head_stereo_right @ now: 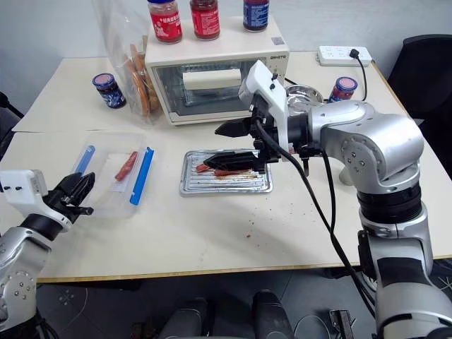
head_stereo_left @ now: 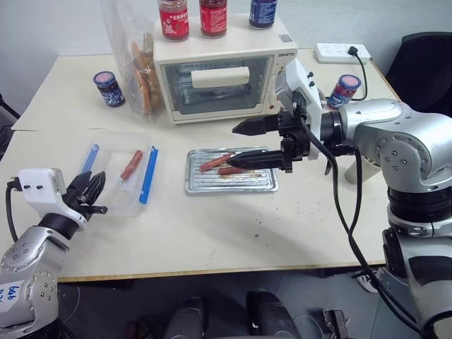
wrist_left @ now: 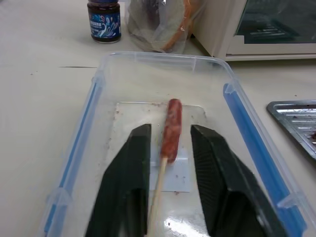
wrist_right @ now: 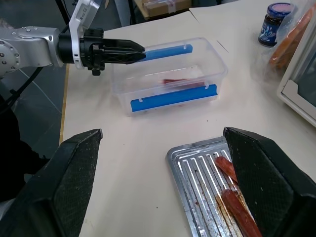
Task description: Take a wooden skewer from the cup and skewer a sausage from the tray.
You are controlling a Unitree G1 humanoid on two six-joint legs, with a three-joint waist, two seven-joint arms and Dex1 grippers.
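1. The table point(head_stereo_left: 233, 233) holds a clear box point(head_stereo_left: 119, 171) with blue clips at the left and a metal tray point(head_stereo_left: 231, 171) near the middle.
2. A skewered sausage point(wrist_left: 171, 129) lies inside the box, its wooden stick point(wrist_left: 158, 190) pointing toward the near left.
3. The left gripper point(head_stereo_left: 93, 192) sits at the near left corner of the box, pointing level along it. In the left wrist view its two black fingers point(wrist_left: 126, 190) stand apart on either side of the stick, with a gap on each side, so the jaws are spread and pinch nothing.
4. The tray lies right of the box, just in front of a small toaster oven point(head_stereo_left: 222, 76). Two sausages point(head_stereo_left: 220, 164) rest on its ridged floor toward the far left part.
5. The right gripper point(head_stereo_left: 256, 143) hangs above the tray, pointing left. Its jaws are spread wide, one finger above the other, and hold nothing.
6. A blue jar point(head_stereo_left: 108, 87) with a pink lid stands far left, beside a plastic bag point(head_stereo_left: 138, 63) of food leaning on the oven.
7. Three jars point(head_stereo_left: 212, 15) stand on top of the oven.
8. Another blue jar point(head_stereo_left: 345, 90) and a power strip point(head_stereo_left: 342, 51) are at the far right.
9. The cup cannot be made out.
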